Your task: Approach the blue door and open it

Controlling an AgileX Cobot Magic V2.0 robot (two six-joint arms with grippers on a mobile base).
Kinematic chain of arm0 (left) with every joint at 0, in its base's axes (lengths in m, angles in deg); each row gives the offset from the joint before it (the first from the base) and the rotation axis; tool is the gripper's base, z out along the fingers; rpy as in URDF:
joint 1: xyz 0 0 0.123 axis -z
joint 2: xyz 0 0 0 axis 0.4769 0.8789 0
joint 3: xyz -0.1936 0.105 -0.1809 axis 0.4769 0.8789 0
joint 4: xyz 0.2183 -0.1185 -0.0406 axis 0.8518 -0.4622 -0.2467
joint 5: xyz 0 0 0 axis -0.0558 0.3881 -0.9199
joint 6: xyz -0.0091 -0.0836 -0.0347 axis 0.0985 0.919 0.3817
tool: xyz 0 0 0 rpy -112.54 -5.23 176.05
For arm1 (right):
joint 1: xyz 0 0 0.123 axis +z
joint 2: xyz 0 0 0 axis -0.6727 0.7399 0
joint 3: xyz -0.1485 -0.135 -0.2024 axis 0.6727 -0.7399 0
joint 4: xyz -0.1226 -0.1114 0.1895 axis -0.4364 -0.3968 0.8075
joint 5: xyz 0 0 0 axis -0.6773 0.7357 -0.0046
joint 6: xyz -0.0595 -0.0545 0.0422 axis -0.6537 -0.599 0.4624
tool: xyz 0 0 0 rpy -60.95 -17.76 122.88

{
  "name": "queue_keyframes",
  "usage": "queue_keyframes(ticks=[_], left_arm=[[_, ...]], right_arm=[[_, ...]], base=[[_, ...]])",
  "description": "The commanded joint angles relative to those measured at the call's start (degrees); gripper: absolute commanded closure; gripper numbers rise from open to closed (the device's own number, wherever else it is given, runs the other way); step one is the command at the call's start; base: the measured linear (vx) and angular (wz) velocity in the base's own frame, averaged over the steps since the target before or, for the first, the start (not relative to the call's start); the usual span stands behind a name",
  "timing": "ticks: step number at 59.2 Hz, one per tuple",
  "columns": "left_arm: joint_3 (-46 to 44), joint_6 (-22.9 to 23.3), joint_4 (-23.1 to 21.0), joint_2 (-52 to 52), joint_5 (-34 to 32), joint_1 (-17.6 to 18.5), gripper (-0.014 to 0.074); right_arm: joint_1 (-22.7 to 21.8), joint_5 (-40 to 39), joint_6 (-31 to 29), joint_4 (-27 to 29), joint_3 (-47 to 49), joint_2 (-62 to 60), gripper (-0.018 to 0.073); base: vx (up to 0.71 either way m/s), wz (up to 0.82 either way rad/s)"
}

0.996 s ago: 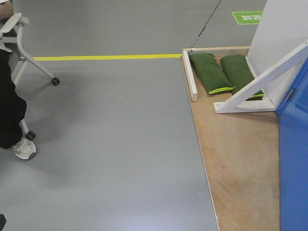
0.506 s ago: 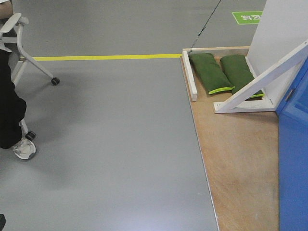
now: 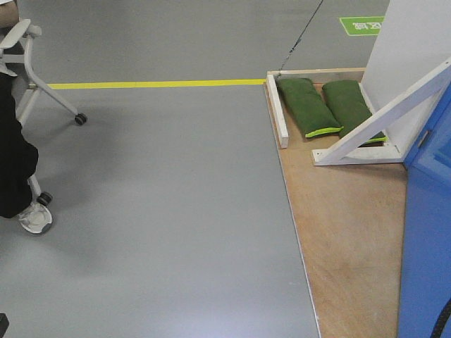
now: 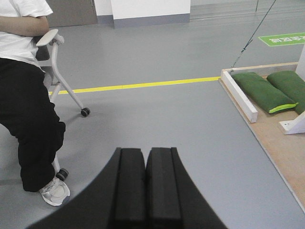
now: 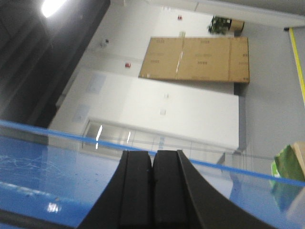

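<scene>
Fingers first: the left fingers (image 4: pixel 131 186) are two flat black blocks with matte faces and curved outer shoulders, pressed flush along a thin seam, nothing between them. They point over smooth grey floor (image 4: pixel 167 109).

The right fingers (image 5: pixel 136 191) are the same shape and finish, also closed tight on nothing. They sit in front of the blue door (image 5: pixel 38 176); whether they touch it cannot be told from this tilted view.

Blue door: a glossy bright-blue panel, mirror-smooth, showing fine scratches and reflected lights in the right wrist view. In the front view it fills the right edge (image 3: pixel 426 232), standing on the plywood base.

Plywood base (image 3: pixel 345 232): a flat tan sheet with visible grain, lying on the floor.

White brace (image 3: pixel 380 120): painted square timber, slanting up to the right, its foot on the base beside the door.

White rail (image 3: pixel 276 113): a short painted bar along the base's left edge.

Green bags (image 3: pixel 308 105): two soft, oblong fabric sacks with lime trim, side by side between rail and brace.

Yellow tape line (image 3: pixel 155 84): a narrow strip running across the floor to the base's corner.

Chair (image 3: pixel 32 70): pale tubular frame on black castors, at the far left.

Seated person (image 4: pixel 24 95): white shirt, black trousers, light shoe.

Cardboard sheet (image 5: pixel 195 59): brown and flat, against a white wall.
</scene>
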Motion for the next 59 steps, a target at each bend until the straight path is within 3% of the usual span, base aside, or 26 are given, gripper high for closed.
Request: queue_keyframes(ticks=[1, 14, 19, 41, 59], left_arm=[[-1.8, 0.2, 0.1, -0.6, -4.7, 0.1, 0.0526], [-1.8, 0.2, 0.1, -0.6, -4.7, 0.1, 0.0526], [-1.8, 0.2, 0.1, -0.6, -4.7, 0.1, 0.0526], [-1.8, 0.2, 0.1, -0.6, -4.7, 0.1, 0.0526], [-1.8, 0.2, 0.1, -0.6, -4.7, 0.1, 0.0526]], right_arm=[[1.2, 17.4, -0.3, 2.6, 1.8, -1.6, 0.0564], [1.3, 31.4, -0.3, 2.6, 1.8, -1.9, 0.0564], [3.5, 33.9, -0.3, 2.6, 1.8, -1.9, 0.0564], [26.1, 27.4, -0.3, 2.6, 1.8, -1.9, 0.0564], [40.5, 19.1, -0.3, 2.4, 1.8, -1.2, 0.0564]], base=[[0.0, 0.0], [0.0, 0.0], [0.0, 0.0], [0.0, 0.0], [0.0, 0.0]])
